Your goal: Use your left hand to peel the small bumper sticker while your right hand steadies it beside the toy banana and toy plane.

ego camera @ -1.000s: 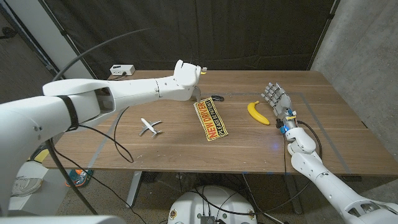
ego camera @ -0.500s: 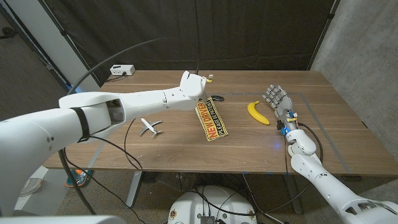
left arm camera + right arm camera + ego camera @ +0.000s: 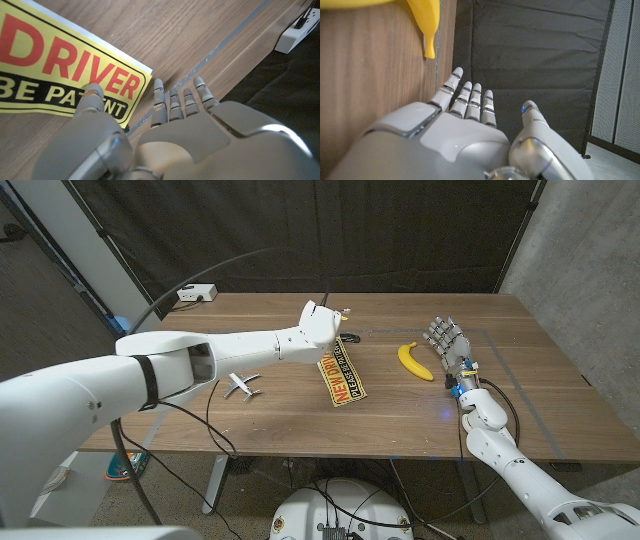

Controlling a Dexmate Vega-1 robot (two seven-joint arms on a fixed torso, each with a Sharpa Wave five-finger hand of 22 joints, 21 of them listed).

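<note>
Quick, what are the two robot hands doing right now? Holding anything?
Left robot hand: open, holding nothing, fingers apart over the end of the bumper sticker.
Right robot hand: open, holding nothing, beside the toy banana.

table (image 3: 520, 395): wooden, pale tape lines on top | white power strip (image 3: 195, 293): far left corner of table | backdrop (image 3: 420, 230): dark curtain behind table
</note>
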